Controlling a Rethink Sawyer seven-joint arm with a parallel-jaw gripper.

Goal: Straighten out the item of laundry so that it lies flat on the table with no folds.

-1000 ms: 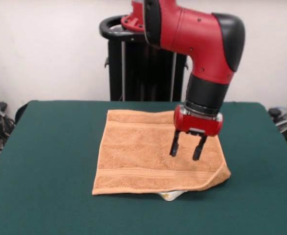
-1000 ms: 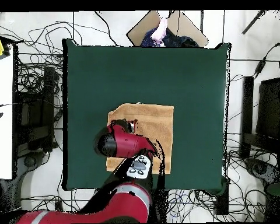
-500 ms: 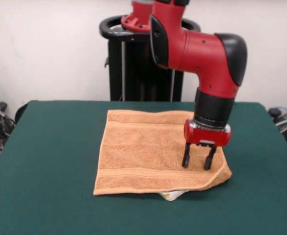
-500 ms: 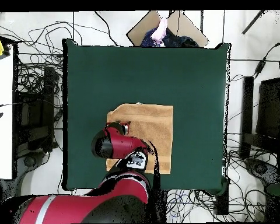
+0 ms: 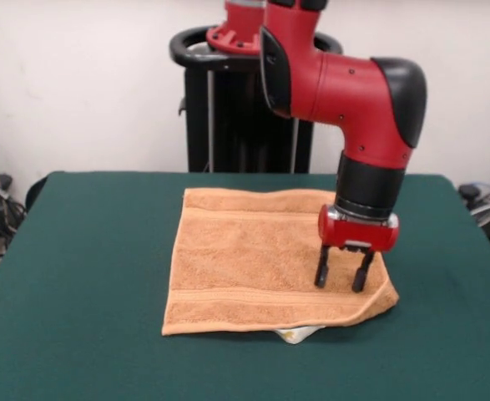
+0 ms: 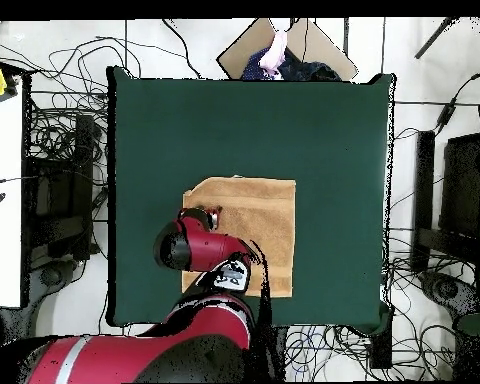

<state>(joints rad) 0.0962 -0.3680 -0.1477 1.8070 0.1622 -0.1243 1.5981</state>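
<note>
Your gripper (image 5: 342, 278) has shifted toward the frame's lower right, fingers spread, over the towel (image 5: 253, 259) on the worktop (image 5: 78, 292).

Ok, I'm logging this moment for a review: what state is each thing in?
towel: spread on the table, not fully flat; front right corner lifted and curled, white tag poking out beneath the front edge.
gripper: open, pointing down over that corner.
table: bearing the towel.

Orange-tan towel (image 5: 253, 259) (banded) — green table (image 5: 78, 276)
</note>
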